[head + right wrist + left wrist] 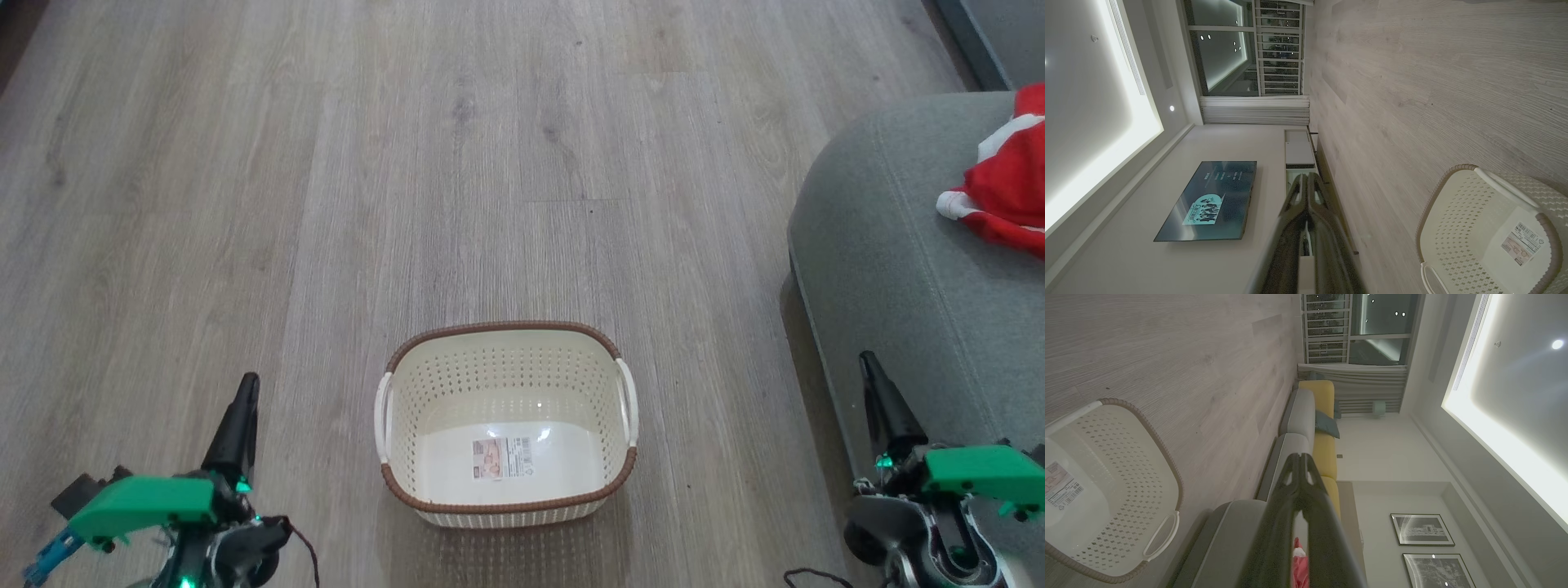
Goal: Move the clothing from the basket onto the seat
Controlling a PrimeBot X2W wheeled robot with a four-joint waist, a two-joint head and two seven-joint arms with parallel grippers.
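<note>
The cream basket (506, 425) with a brown rim stands on the floor in the head view, with nothing inside but a label sticker. Red and white clothing (1008, 184) lies on the grey seat (898, 269) at the right edge. My left gripper (243, 392) is shut and holds nothing, low at the left of the basket. My right gripper (869, 365) is shut too, low at the right, in front of the seat's side. The left wrist view has the basket (1106, 490), the seat (1224, 539) and a bit of the clothing (1300, 567) behind my shut gripper (1301, 457). In the right wrist view, the basket (1486, 228) sits right of the shut gripper (1306, 176).
Pale wood floor (408, 163) spreads around the basket and far ahead. A grey and yellow sofa (1323, 416) runs along the wall in the left wrist view. A wall television (1208, 204) and a low cabinet (1298, 153) stand on the other side of the room.
</note>
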